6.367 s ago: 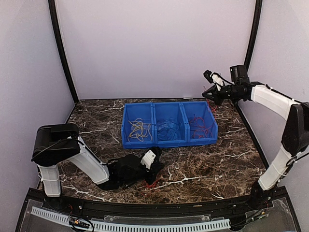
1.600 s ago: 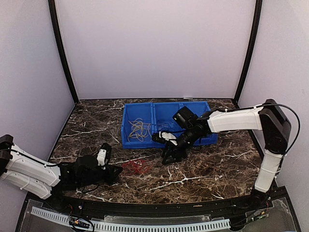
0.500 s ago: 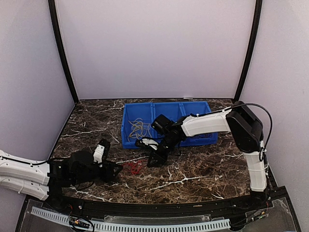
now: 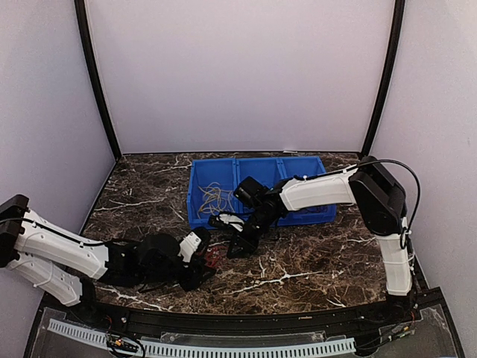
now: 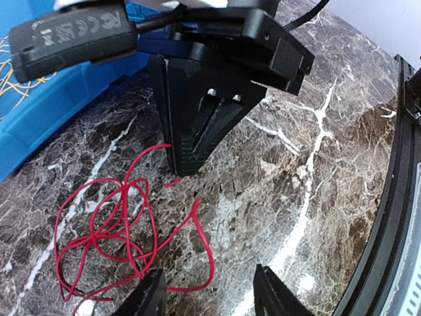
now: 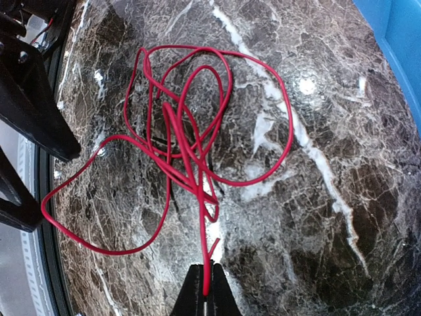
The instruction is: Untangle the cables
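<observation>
A tangle of red cable (image 6: 184, 141) lies on the marble table, also in the top view (image 4: 214, 256) and the left wrist view (image 5: 112, 227). My right gripper (image 6: 206, 297) is shut on one strand of the red cable at the tangle's near side; in the top view it (image 4: 232, 250) points down just right of the tangle. My left gripper (image 5: 209, 295) is open, low over the table, with a loop of the cable between its fingers; in the top view it (image 4: 203, 274) sits just left of the tangle.
A blue three-compartment bin (image 4: 237, 218) stands behind the tangle, holding yellow (image 4: 215, 198), blue (image 4: 261, 200) and red (image 4: 309, 198) cables. The black front rail (image 4: 223, 324) runs along the near table edge; it also shows in the left wrist view (image 5: 395, 217).
My left gripper has moved right, up to the red tangle. My right gripper has stayed at the tangle's right side since half a second ago.
</observation>
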Robot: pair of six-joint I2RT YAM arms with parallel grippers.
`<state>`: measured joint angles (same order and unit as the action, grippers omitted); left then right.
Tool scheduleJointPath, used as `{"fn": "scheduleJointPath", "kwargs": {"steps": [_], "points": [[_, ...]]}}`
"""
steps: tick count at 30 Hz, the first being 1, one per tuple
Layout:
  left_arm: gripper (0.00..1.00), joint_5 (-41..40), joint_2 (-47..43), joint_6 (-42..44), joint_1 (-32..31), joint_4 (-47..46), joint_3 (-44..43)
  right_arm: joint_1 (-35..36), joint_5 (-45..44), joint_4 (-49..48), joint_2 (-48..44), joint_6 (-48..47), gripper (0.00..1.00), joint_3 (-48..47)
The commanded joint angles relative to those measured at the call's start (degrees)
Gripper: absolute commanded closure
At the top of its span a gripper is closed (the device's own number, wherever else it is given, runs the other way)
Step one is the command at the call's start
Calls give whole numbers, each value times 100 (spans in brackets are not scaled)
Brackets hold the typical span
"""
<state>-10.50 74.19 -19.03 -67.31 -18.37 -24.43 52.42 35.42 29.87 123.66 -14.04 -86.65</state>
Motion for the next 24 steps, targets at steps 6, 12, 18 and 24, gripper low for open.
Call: {"fn": "scheduleJointPath", "kwargs": {"steps": [6, 12, 18, 24], "points": [[62, -466, 156, 215, -29, 35, -321, 14, 132, -51, -65, -44, 100, 86], [53, -445, -1487, -64, -28, 489, 299, 22, 132, -30, -66, -87, 100, 91], [52, -945, -2897, -1483, 627, 1276, 1101, 15, -346, 94, -531, -345, 100, 1], [58, -537, -2614, -2219, 1153, 833, 1594, 24, -541, 274, -1256, -753, 100, -282]]}}
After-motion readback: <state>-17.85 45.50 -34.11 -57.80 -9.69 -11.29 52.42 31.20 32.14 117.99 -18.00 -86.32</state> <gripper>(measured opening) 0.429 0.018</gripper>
